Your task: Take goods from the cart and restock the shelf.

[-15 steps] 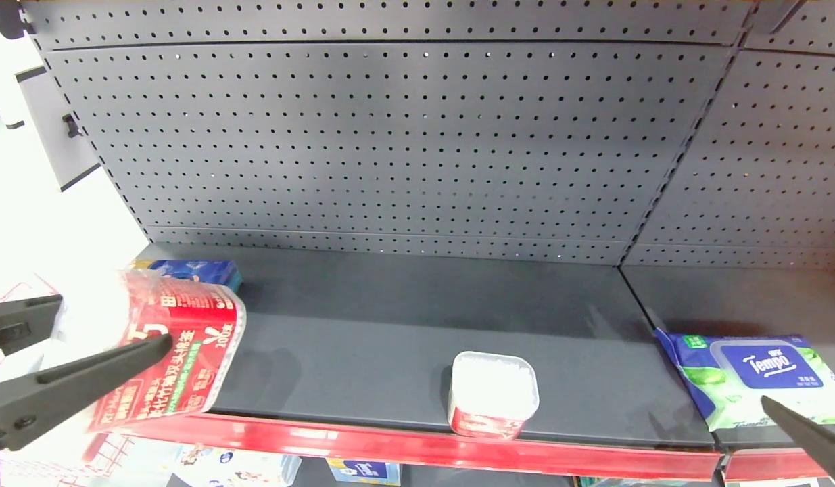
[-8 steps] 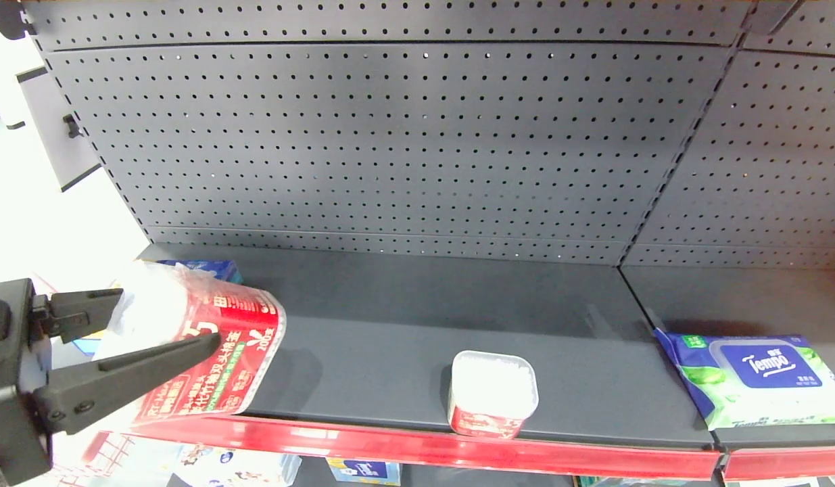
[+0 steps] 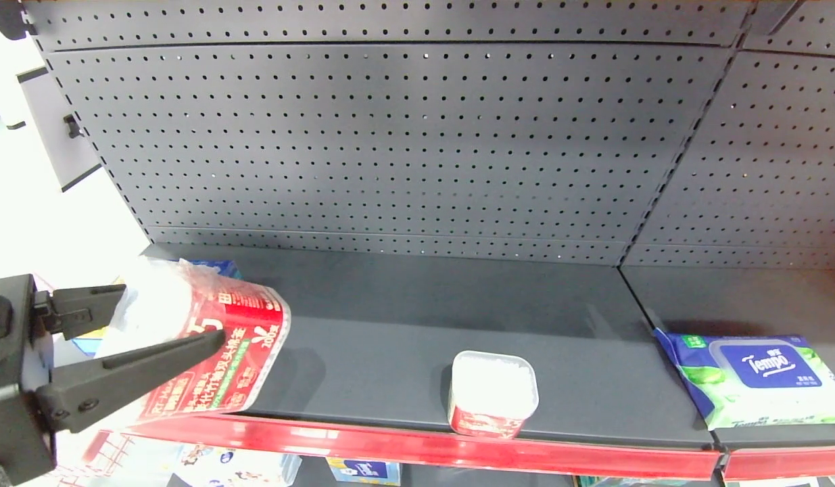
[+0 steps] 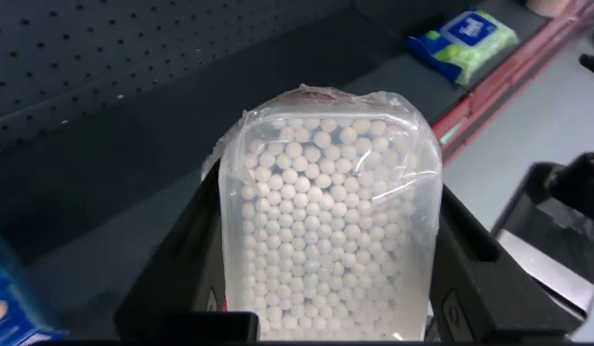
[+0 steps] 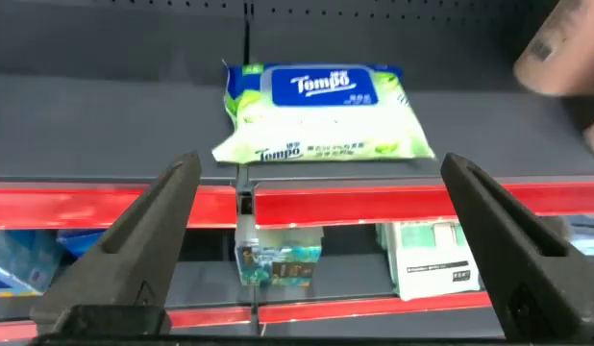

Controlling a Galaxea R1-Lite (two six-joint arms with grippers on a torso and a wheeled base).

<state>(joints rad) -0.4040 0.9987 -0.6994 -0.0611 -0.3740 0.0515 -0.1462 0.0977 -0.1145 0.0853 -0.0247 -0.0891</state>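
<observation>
A clear plastic tub of white cotton swabs with a red printed label (image 3: 214, 352) is held tilted, its base end pointing toward the shelf, over the front left corner of a dark grey metal shelf board (image 3: 403, 318). It is clamped between the two black fingers of the left gripper (image 3: 172, 312), which press on opposite sides of the tub. In the left wrist view the packed swab heads are seen through the clear end of the tub. Whether its lower edge touches the board cannot be told. A small blue box (image 3: 214, 268) lies just behind it on the shelf. A second, matching swab tub (image 3: 493, 392) stands upright near the front edge, well apart to the right (one unit of this product appears to be already placed). On the neighbouring board to the right, a soft green and blue pack of wet wipes (image 3: 762, 375) lies flat. The right gripper (image 5: 321, 165) is spread wide and carries nothing, and is seen in front of the red front strip (image 5: 374, 204) below the wipes pack. The restocking is judged to be partly done: two goods are shelved and a third is in hand, not yet set down and released. Much bare board remains.
</observation>
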